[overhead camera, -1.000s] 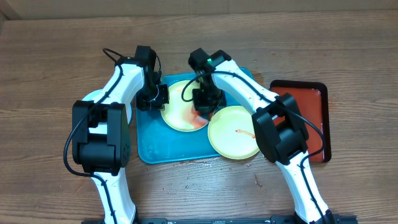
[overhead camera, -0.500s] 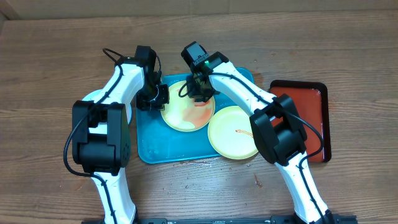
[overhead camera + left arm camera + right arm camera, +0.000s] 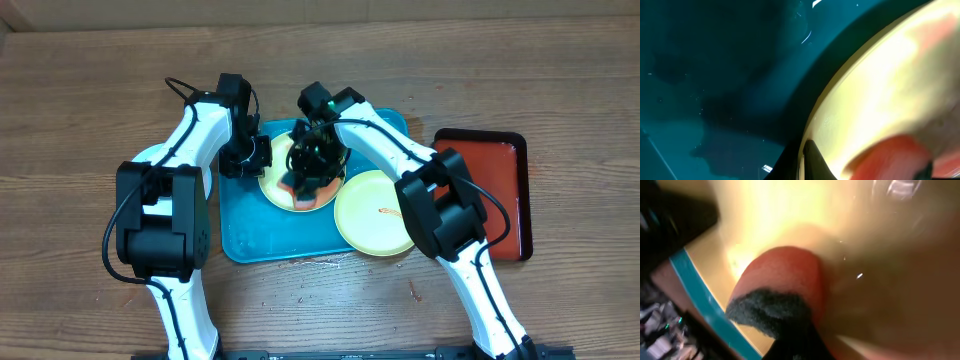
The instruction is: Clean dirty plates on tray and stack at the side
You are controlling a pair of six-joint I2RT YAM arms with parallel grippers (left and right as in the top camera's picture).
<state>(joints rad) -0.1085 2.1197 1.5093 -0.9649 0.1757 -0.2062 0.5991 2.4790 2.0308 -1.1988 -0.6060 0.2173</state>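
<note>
Right gripper (image 3: 313, 168), clamped on a red-orange sponge (image 3: 782, 277) with a dark scouring side, presses it onto a pale yellow-green plate (image 3: 272, 182) lying in the teal tray (image 3: 240, 230). Left gripper (image 3: 250, 157) is closed at that plate's left rim, seemingly pinching it, though the close view is blurred. A second plate (image 3: 372, 225), same colour with a thin orange smear, overlaps the tray's right edge. A red tray (image 3: 495, 200) sits further right on the wooden table (image 3: 90, 100).
</note>
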